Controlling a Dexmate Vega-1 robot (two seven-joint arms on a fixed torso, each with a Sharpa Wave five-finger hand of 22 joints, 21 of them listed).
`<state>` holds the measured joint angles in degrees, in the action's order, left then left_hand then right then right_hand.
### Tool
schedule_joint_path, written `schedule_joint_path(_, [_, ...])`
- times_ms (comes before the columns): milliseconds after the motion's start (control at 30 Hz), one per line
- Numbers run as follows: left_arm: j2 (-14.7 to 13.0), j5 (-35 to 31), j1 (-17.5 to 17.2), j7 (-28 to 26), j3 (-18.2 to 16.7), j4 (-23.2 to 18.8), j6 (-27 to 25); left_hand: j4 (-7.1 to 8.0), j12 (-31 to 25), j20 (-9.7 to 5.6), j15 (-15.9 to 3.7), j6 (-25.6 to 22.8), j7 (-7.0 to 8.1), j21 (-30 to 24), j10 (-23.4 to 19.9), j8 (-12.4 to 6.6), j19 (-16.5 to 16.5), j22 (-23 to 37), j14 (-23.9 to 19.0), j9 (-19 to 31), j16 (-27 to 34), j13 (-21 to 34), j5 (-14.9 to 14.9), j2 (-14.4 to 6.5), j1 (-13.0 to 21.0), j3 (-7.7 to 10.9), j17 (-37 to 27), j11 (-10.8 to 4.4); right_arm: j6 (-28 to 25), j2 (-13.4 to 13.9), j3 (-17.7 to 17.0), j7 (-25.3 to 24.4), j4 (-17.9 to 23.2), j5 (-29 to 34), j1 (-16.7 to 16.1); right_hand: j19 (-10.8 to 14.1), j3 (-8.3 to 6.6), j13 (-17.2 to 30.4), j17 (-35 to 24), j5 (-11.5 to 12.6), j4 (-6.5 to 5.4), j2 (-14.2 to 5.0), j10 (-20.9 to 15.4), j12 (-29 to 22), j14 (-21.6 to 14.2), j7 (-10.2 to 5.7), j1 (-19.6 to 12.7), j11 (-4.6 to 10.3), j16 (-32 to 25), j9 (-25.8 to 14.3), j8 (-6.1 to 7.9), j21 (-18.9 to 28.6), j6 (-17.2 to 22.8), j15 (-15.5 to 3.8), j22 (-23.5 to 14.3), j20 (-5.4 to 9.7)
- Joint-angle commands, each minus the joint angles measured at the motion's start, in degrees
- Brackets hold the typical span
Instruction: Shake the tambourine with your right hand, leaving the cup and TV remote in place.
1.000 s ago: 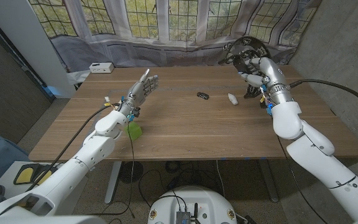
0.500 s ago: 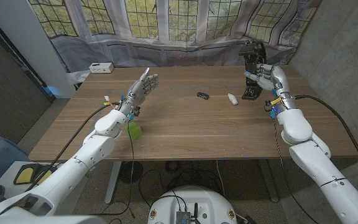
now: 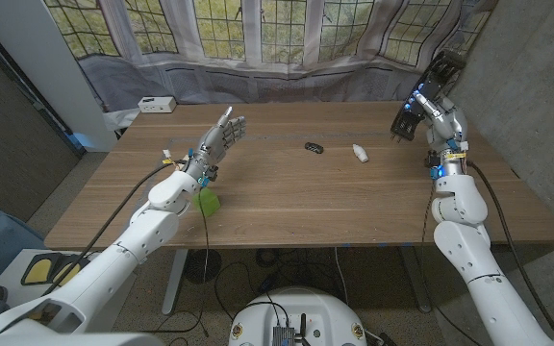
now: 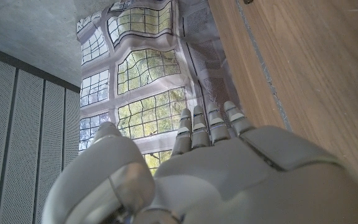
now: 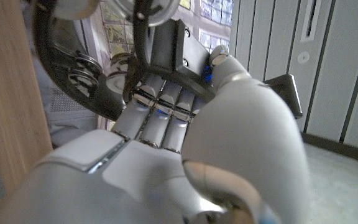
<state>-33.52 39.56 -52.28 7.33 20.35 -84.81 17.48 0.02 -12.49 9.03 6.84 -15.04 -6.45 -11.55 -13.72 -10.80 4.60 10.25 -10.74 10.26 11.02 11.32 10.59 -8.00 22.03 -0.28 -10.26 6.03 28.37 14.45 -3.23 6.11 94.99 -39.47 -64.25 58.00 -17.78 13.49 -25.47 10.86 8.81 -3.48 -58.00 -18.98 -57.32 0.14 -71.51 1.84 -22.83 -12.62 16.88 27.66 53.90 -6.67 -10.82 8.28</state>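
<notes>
My right hand (image 3: 438, 108) is raised over the desk's (image 3: 287, 197) far right corner, fingers (image 5: 160, 112) wrapped round the black tambourine (image 3: 429, 88), held tilted in the air, jingles showing in the wrist view. My left hand (image 3: 221, 136) is up above the desk's left part, holding nothing, fingers straight & close together, thumb apart. Wooden desk w/ small dark object (image 3: 314, 147) & small white object (image 3: 360, 152) near centre-back, can't tell what they are. White box (image 3: 156, 104) at far left corner. Cloth printed with leaded windows (image 3: 258, 29) behind. No writing legible

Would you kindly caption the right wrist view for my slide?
Right hand grips the black tambourine, its metal jingles showing, beside the wooden table.
</notes>
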Motion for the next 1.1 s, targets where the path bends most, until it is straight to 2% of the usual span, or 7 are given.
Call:
schedule_joint_path(33, [0.56, -0.01, 0.28, 0.39, 0.41, 0.79, 0.37, 0.02, 0.04, 0.68, 0.29, -0.23, 0.24, 0.16, -0.08, -0.05, -0.16, 0.20, -0.30, 0.08, -0.04, 0.19, 0.00, 0.40, -0.23, 0.52, -0.23, -0.11, -2.21, -5.20, -2.64, -1.55, -0.41, -43.14, -0.66, -0.04, -0.13, 0.16, 0.07, 0.31, -0.23, -5.21, 0.27, 0.23, -2.13, -4.12, -4.75, 0.12, 0.19, -0.34, 0.11, 0.36, 3.56, -6.08, -0.29, 0.25])
schedule_joint_path(267, [0.83, 0.39, 0.13, 0.54, 0.49, 1.13, 0.25, 0.01, 0.04, 0.66, 0.32, -0.28, 0.27, 0.15, -0.11, -0.07, -0.15, 0.20, -0.30, 0.08, -0.04, 0.19, 0.00, 0.40, -0.26, 0.57, -0.23, -0.20, -7.74, -4.59, -4.05, 11.61, -6.00, -47.34, 1.38, 0.32, -0.21, 0.43, 0.10, 0.35, -0.41, -5.58, 0.45, 0.22, -2.56, -4.20, -4.68, 0.59, 0.35, -0.41, -0.04, 0.81, 3.22, -6.19, -0.27, 0.54])
schedule_joint_path(400, [0.65, 0.50, -0.30, 0.27, 0.31, 0.84, 0.17, 0.00, 0.02, 0.69, 0.32, -0.31, 0.22, 0.15, -0.16, -0.07, -0.17, 0.20, -0.31, 0.08, -0.04, 0.20, 0.00, 0.40, -0.27, 0.59, -0.23, -0.08, -10.29, -1.40, -3.46, 17.68, -7.64, -44.85, 1.73, 0.35, -0.19, 0.48, 0.08, 0.35, -0.40, -5.46, 0.39, 0.19, -2.71, -4.25, -4.63, 0.64, 0.43, -0.43, -0.02, 0.95, 3.29, -6.23, -0.26, 0.51])
schedule_joint_path(500, [0.57, 0.58, -0.66, 0.19, 0.19, 0.67, 0.30, 0.00, 0.04, 0.67, 0.29, -0.35, 0.30, 0.15, -0.14, -0.09, -0.18, 0.20, -0.32, 0.08, -0.03, 0.20, 0.00, 0.40, -0.28, 0.61, -0.23, -0.09, -10.29, 1.74, -2.00, 20.68, -7.68, -40.14, 1.90, 0.32, -0.22, 0.47, 0.07, 0.37, -0.46, -5.50, 0.17, 0.13, -2.77, -4.25, -4.55, 0.62, 0.53, -0.45, -0.01, 1.04, 3.33, -6.15, -0.26, 0.51])
schedule_joint_path(533, [0.57, 0.59, -0.66, 0.19, 0.19, 0.67, 0.30, 0.00, 0.04, 0.68, 0.26, -0.35, 0.27, 0.13, -0.14, -0.08, -0.16, 0.20, -0.33, 0.08, -0.03, 0.20, 0.00, 0.41, -0.28, 0.62, -0.23, -0.07, -10.29, 1.73, -2.01, 20.71, -7.69, -40.07, 1.90, 0.29, -0.21, 0.47, 0.07, 0.38, -0.43, -5.44, 0.10, 0.11, -2.77, -4.25, -4.55, 0.49, 0.57, -0.45, -0.02, 1.06, 3.29, -6.17, -0.25, 0.52])
schedule_joint_path(800, [0.16, 0.79, -1.27, 0.02, 0.05, 0.12, -0.12, -0.02, 0.03, 0.69, 0.36, -0.38, 0.23, 0.13, -0.18, -0.09, -0.18, 0.21, -0.30, 0.08, -0.04, 0.20, 0.00, 0.39, -0.31, 0.68, -0.23, -0.14, -8.37, 10.81, 2.25, 19.00, -2.23, -25.86, 0.66, 0.20, -0.25, 0.45, -0.15, 0.45, -0.27, -5.20, -0.14, 0.11, -2.96, -3.99, -4.61, 0.02, 0.73, -0.49, 0.09, 1.38, 3.64, -6.14, -0.24, 0.33])
schedule_joint_path(1100, [0.01, 0.74, -1.73, -0.02, -0.18, -0.43, 0.42, -0.02, 0.04, 0.79, 0.33, -0.41, 0.32, 0.13, -0.20, -0.09, -0.22, 0.21, -0.44, 0.08, 0.01, 0.21, 0.00, 0.39, -0.34, 0.73, -0.24, -0.21, -10.50, 24.99, 6.87, 10.55, 9.54, -5.78, 0.55, 0.09, -0.23, 0.37, -0.41, 0.54, -0.27, -5.09, -0.44, 0.14, -3.12, -3.65, -4.48, -0.53, 0.88, -0.52, 0.12, 1.73, 3.86, -5.85, -0.22, -0.15])
